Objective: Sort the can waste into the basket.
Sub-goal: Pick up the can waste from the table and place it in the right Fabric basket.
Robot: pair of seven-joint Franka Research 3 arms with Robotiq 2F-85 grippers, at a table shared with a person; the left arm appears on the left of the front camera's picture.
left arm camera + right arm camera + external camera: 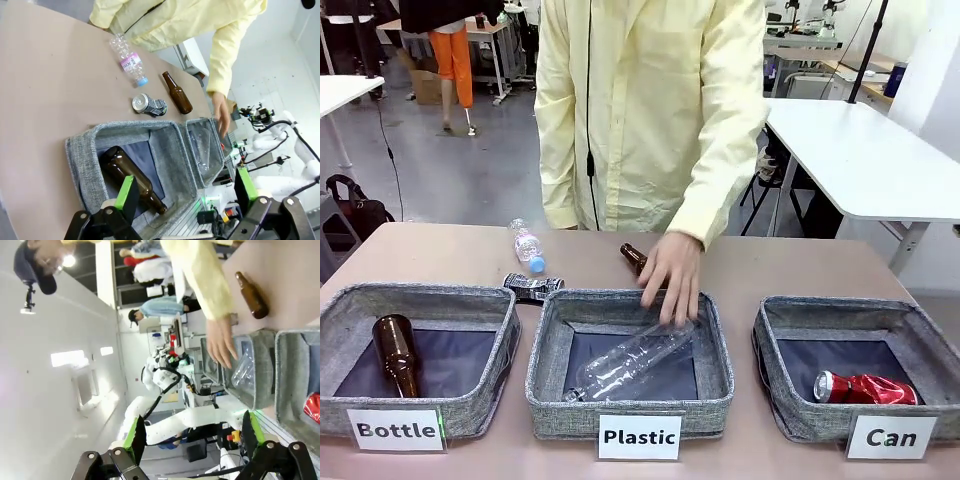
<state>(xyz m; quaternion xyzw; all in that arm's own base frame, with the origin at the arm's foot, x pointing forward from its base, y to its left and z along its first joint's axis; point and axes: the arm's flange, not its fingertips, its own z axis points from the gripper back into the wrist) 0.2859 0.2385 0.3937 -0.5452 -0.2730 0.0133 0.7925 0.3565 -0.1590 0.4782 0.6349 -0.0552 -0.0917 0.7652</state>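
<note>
A crushed red can lies inside the grey "Can" basket at the front right; its red edge shows in the right wrist view, inside that basket. A crushed black can lies on the table behind the "Bottle" bin, silver end toward the left wrist camera. My left gripper is open above the "Bottle" bin, holding nothing. My right gripper is open in the air, nothing between its fingers.
A person's hand rests over a clear plastic bottle in the "Plastic" bin. A brown bottle lies in the "Bottle" bin. Another brown bottle and a small clear bottle lie on the table behind.
</note>
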